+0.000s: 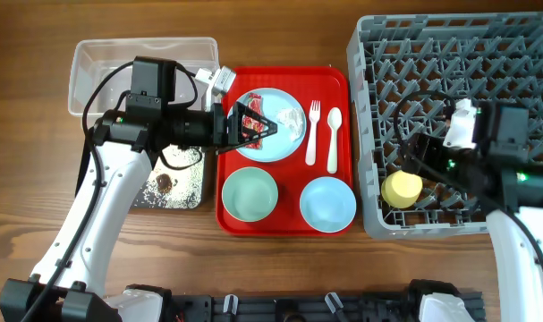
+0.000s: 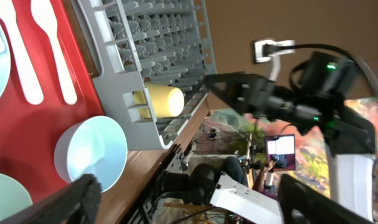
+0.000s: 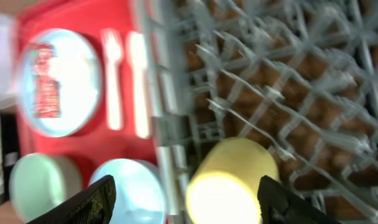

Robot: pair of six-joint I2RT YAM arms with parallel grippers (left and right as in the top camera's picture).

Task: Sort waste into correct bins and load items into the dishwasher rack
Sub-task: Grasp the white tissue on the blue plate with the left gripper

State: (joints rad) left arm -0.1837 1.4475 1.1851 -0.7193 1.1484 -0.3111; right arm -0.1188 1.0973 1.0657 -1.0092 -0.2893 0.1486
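Observation:
My left gripper (image 1: 244, 125) is open (image 2: 189, 208) and is held high above the red wrapper (image 1: 253, 121) on the light-blue plate (image 1: 284, 139); a white tissue (image 1: 292, 114) lies on the same plate. My right gripper (image 1: 416, 168) is open (image 3: 189, 202) over the yellow cup (image 1: 402, 188), which stands upside down in the front left corner of the grey rack (image 1: 468, 54). The fork (image 1: 312, 134), spoon (image 1: 334, 139), mint bowl (image 1: 250, 194) and light-blue bowl (image 1: 327, 203) are on the red tray (image 1: 284, 225).
The clear tub (image 1: 101, 58) stands at the back left. In front of it, partly under my left arm, is the black tray (image 1: 186, 192) with white grains and a brown scrap (image 1: 164, 183). The rack fills the right side.

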